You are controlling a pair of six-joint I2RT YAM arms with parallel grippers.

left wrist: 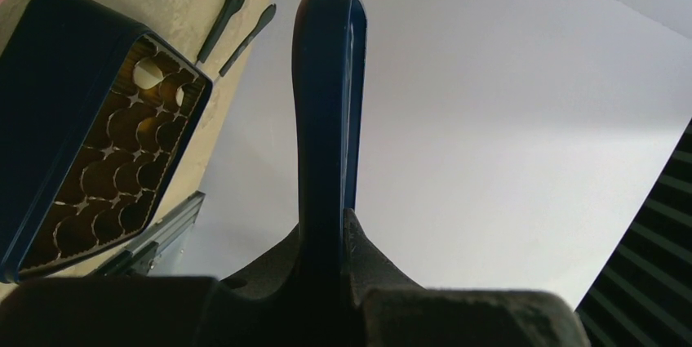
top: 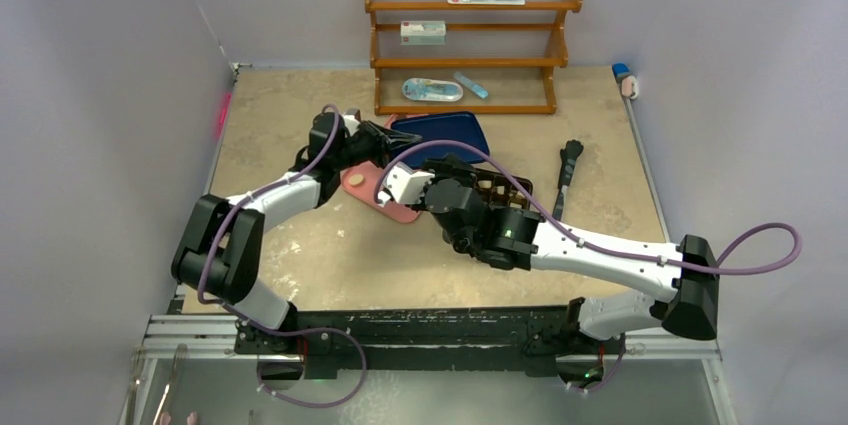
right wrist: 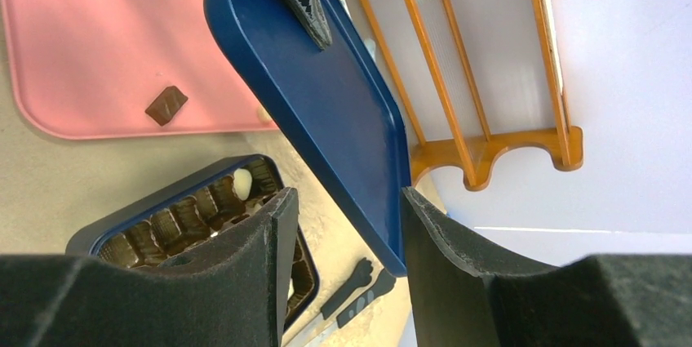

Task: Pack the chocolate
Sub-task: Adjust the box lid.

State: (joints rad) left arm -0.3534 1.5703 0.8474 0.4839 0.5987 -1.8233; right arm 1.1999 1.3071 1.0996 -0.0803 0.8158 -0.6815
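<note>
**Blue lid held roughly flat beside the chocolate box**

We see the left gripper (left wrist: 325,241) clamped tight on the blue lid (right wrist: 334,110), which is held roughly flat. The right gripper (right wrist: 347,200) stands wide, a finger on either side of the lid's far rim; we cannot tell whether they touch it. Chocolate (right wrist: 242,180) sits in the cups of the dark gridded box (left wrist: 49,94), and one brown square (right wrist: 166,105) lies loose on the pink tray (right wrist: 98,37). Packets (top: 423,32) on the wooden rack (top: 470,63) carry print too small for us to read.
</note>
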